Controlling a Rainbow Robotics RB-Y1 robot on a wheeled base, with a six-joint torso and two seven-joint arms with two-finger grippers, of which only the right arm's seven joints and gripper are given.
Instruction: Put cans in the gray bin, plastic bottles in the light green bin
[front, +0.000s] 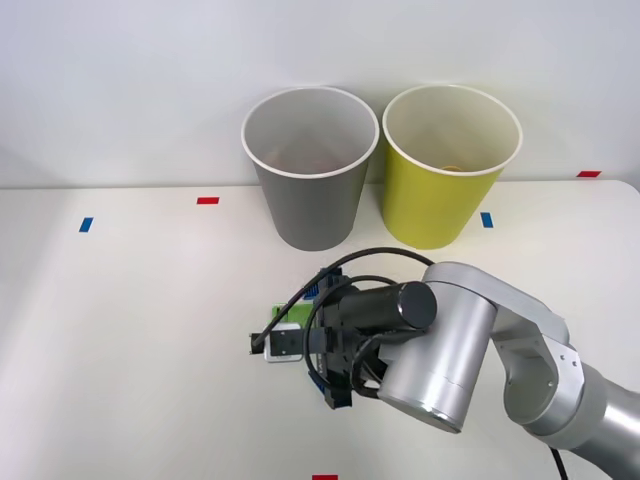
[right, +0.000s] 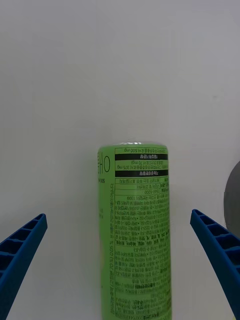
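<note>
1. Front view is showing the round tapered gray bin with a white rim (front: 310, 175) and the round tapered yellow-green bin with a white rim (front: 450, 170) standing upright just beside each other at the far side of the white tabletop (front: 130, 340).
2. Nearer the robot, the silver right arm (front: 470, 350) is reaching in from the right, and its pincer (front: 325, 345) is sitting low over the tabletop in front of the gray bin.
3. A small patch of the bright green plastic bottle (front: 277, 312) is peeking out beside the wrist hardware; the arm is covering the rest.
4. Right wrist view is giving what the front view hides: the bottle (right: 135, 230), lying on the tabletop, is stretching away between the two blue ribbed fingers (right: 22, 250), its green label with dark print facing the camera.
5. The fingers are standing wide apart, one on each side of the bottle, clear of it.
6. A gray curved edge is showing beside one finger.
</note>
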